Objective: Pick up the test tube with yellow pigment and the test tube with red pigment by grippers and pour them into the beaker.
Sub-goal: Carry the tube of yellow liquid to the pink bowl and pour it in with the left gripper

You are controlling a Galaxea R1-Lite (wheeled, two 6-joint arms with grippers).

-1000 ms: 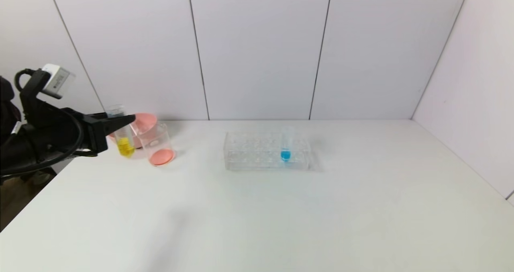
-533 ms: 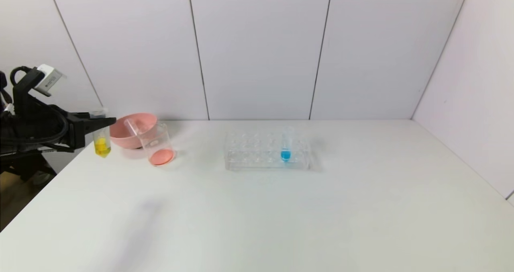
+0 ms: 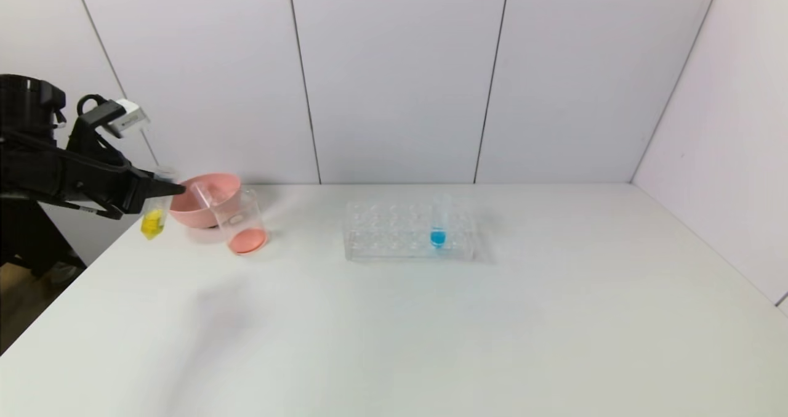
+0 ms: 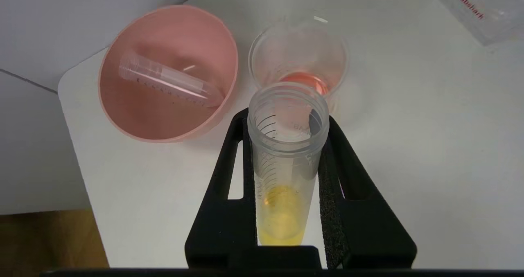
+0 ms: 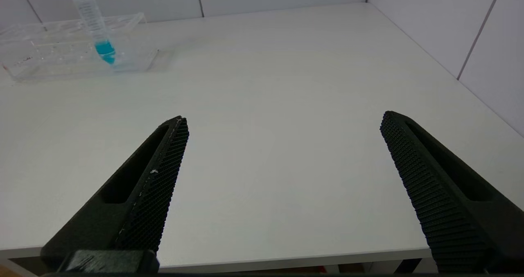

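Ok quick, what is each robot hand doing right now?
Left gripper: jaws shut on the small clear plastic tube with yellow liquid, beside the pink bowl.
Right gripper: jaws open wide, holding nothing, above the white table.

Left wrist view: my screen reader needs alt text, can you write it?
The left gripper clamps an open test tube with yellow pigment above a white table. Beyond it stand a beaker holding red liquid and a pink bowl containing an empty tube.

Right gripper (image 5: 284,123) base cut off; rack (image 4: 485,7) partly cropped.
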